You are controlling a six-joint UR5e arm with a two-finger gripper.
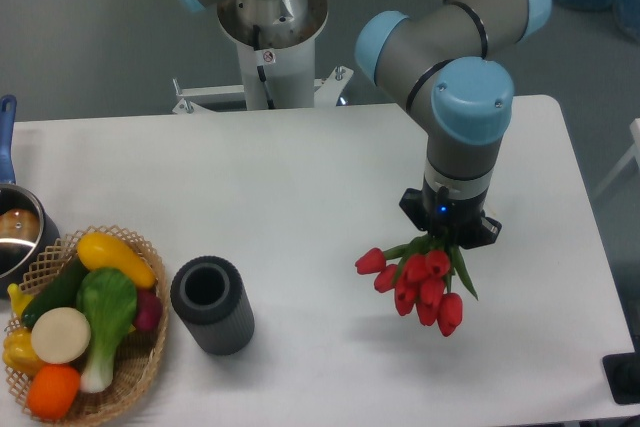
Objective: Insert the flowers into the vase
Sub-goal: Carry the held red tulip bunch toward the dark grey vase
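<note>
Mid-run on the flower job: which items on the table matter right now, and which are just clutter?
Matter:
flowers, hanging buds-down under the gripper
vase, upright, mouth open

Clutter:
wicker basket of toy vegetables
steel pot, at the table's left edge

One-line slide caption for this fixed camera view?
UR5e gripper holds red tulips above the white table, right of the empty dark grey vase beside a vegetable basket.
</note>
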